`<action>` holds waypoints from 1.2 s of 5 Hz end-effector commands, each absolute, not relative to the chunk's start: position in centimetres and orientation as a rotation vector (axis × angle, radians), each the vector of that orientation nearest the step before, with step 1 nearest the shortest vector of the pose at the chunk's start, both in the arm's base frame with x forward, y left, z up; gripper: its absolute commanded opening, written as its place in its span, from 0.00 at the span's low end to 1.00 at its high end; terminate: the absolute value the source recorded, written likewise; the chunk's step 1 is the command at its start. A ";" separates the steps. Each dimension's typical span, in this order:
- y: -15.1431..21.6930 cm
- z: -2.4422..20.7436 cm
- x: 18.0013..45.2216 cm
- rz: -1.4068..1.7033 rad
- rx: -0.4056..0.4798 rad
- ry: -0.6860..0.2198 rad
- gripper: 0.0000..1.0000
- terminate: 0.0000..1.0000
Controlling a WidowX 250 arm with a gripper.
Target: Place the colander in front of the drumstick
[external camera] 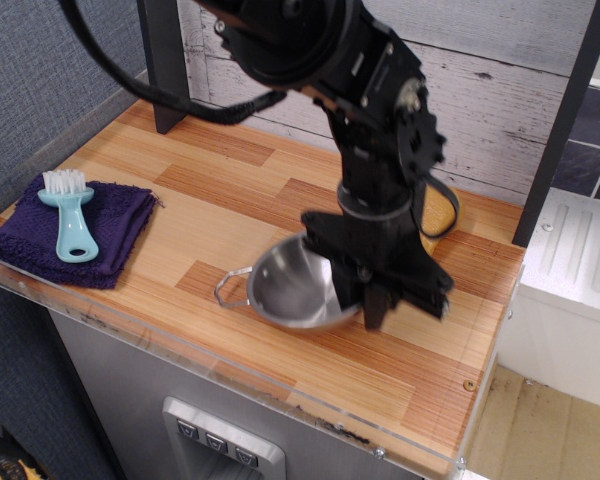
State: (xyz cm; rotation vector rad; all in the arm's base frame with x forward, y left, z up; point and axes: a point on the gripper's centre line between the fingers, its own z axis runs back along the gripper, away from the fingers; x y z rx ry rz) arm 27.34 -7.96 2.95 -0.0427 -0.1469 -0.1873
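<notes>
The shiny steel colander (292, 288) hangs tilted just above the wooden counter, near its front middle, with one wire loop handle (231, 291) pointing left. My black gripper (365, 300) is opening at the colander's right rim. The golden-brown drumstick (440, 208) lies behind the gripper near the back wall; the arm hides most of it, and only a sliver shows.
A purple cloth (75, 232) with a light-blue brush (72, 215) lies at the counter's left edge. A clear plastic lip (230, 372) runs along the front edge. A dark post (163, 65) stands at the back left, another (565, 120) at the right.
</notes>
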 end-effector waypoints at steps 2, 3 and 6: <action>-4.6 13.2 31.0 -0.062 -0.134 -0.350 1.00 0.00; -0.4 17.2 33.7 0.038 -0.099 -0.413 1.00 0.00; 5.3 14.4 37.1 0.087 0.014 -0.194 1.00 0.00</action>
